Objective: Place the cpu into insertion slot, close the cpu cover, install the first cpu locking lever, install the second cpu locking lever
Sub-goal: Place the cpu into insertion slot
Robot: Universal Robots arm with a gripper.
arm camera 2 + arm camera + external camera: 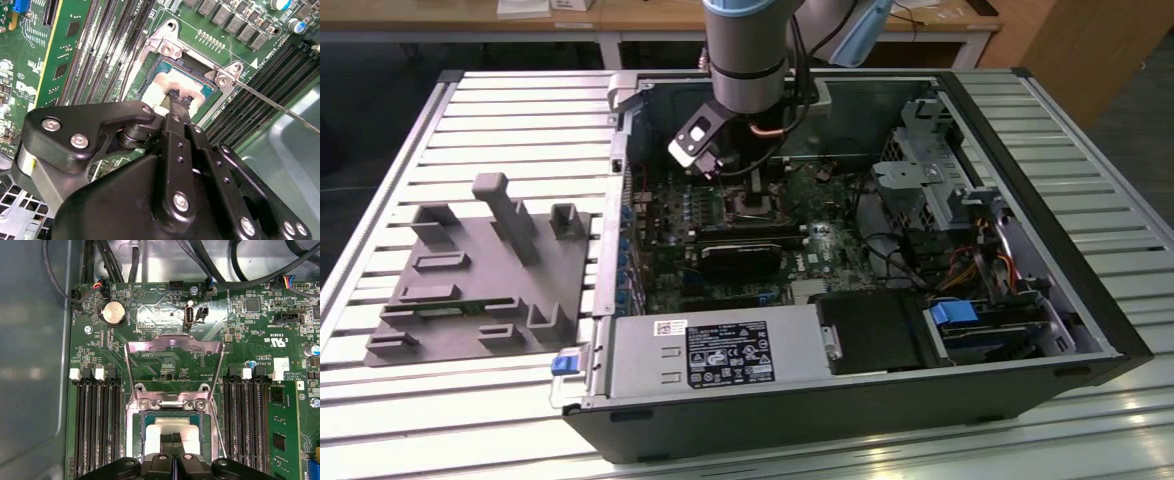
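Slatted metal tabletop [400, 130] carries an open computer case [854, 400], with a grey moulded fixture [480, 270] just beside it on the exterior view's left. Into the case reaches the arm [747, 50], above the green motherboard [165, 315]. Black memory slots [95, 425] flank the insertion slot [134, 432], and the cpu cover [172, 346] stands flipped back, away from it. One thin locking lever [270, 102] angles out, unlatched. Seated flat in the slot lies the cpu [192, 435]. The gripper [172, 438] has its jaws pressed together, gripping nothing, the tips at the chip's silver top.
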